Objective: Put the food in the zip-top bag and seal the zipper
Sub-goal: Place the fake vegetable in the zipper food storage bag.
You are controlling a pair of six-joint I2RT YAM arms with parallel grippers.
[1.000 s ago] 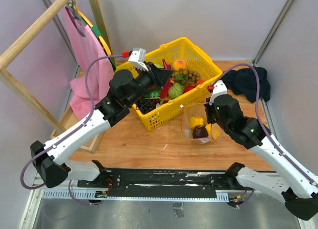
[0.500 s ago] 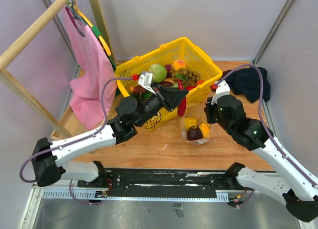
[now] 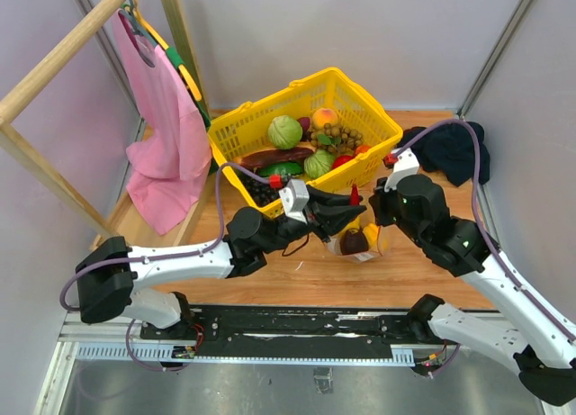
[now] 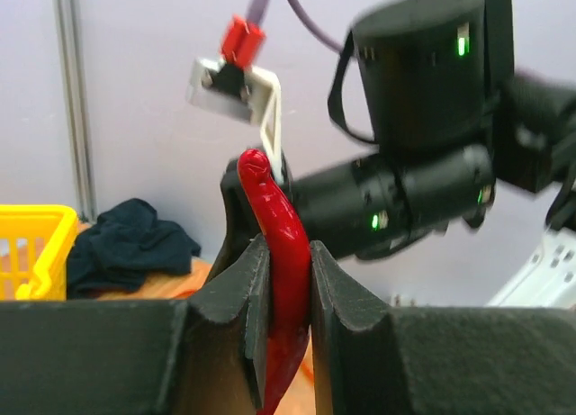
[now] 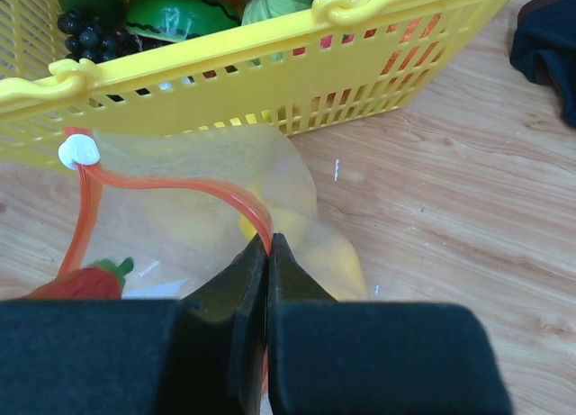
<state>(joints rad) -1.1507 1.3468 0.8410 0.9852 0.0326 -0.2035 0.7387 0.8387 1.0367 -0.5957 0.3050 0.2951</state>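
The left fingers [image 4: 245, 311] are closed on a red chilli [image 4: 286, 253]. It stands upright between them, its curved tip above the pads and its lower end dropping below.

The right fingers [image 5: 229, 293] are pressed together on the zipper [image 5: 171, 186], pinching the red-orange strip where it bends down to them. From there the strip runs away to the left to a white slider [image 5: 79, 151].

The zip-top bag [image 5: 270, 176] spreads just beyond the right fingers on the desk [image 3: 297, 273], its mouth lifted and open. Through the clear film a yellow piece [image 5: 324, 253] shows just right of those fingers. The overhead view shows a dark purple piece [image 3: 354, 242] in the bag as well. Left of the right fingers a red piece with a green stalk [image 5: 90, 280] sits at the bag's mouth; whether it is the chilli's lower end cannot be told.

From above, the left fingers hang over the bag's mouth, just beside the right fingers.

Just beyond the bag stands the yellow basket [image 5: 225, 46], holding a green cabbage [image 3: 284, 131] among other pieces. Farther off, to the right of the right fingers, lies a dark cloth [image 3: 445, 149]. Far to the left of the left fingers a pink cloth [image 3: 166, 118] hangs on a wooden rack [image 3: 54, 64].
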